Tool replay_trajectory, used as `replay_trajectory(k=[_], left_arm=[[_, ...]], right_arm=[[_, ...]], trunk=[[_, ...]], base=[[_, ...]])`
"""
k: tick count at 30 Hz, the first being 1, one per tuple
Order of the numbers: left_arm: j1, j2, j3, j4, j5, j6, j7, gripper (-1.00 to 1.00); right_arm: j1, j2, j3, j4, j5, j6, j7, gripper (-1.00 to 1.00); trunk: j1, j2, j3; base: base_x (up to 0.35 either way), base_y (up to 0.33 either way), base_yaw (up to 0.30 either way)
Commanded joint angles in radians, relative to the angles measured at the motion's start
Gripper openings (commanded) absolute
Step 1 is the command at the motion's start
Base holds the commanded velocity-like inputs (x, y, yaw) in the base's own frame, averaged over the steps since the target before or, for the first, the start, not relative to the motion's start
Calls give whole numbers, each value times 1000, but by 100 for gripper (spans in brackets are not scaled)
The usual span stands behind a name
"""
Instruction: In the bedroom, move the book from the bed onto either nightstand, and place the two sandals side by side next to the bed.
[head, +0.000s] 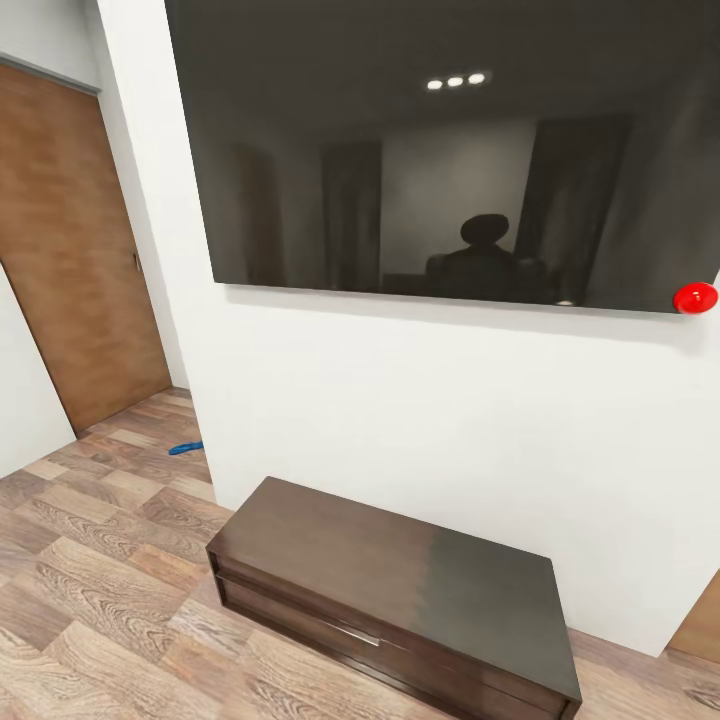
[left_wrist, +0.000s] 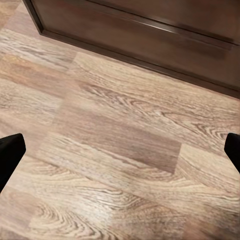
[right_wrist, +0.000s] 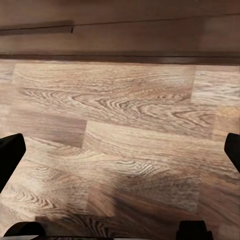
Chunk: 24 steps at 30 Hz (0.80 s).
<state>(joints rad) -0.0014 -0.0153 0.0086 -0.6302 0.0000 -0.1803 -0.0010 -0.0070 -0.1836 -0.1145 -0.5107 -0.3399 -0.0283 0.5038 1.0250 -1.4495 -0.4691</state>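
A TV cabinet (head: 400, 590) stands on the floor (head: 90, 600) against the wall (head: 430, 400), its long side running along the wall's foot; a screen (head: 440, 150) hangs on the wall above it; left of the wall's corner a door (head: 70, 240) stands further back; on the floor before that door, just beside the corner, lies what may be a sandal (head: 186, 448).
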Motion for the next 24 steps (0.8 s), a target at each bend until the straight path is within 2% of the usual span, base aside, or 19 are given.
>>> replay_trajectory(k=[1, 12, 24], left_arm=[[0, 0, 1, 0, 0, -2, 0, 100], [0, 0, 2, 0, 1, -2, -1, 100], [0, 0, 2, 0, 2, -2, -1, 100]], right_arm=[[-1, 0, -2, 1, -6, -1, 7, 100], [-1, 0, -2, 35, -6, -12, 10, 100], [-1, -1, -2, 37, -6, -21, 10, 100]], trunk=[[0, 0, -1], [0, 0, -1], [0, 0, -1]], base=[[0, 0, 0], [11, 0, 0], [267, 0, 0]])
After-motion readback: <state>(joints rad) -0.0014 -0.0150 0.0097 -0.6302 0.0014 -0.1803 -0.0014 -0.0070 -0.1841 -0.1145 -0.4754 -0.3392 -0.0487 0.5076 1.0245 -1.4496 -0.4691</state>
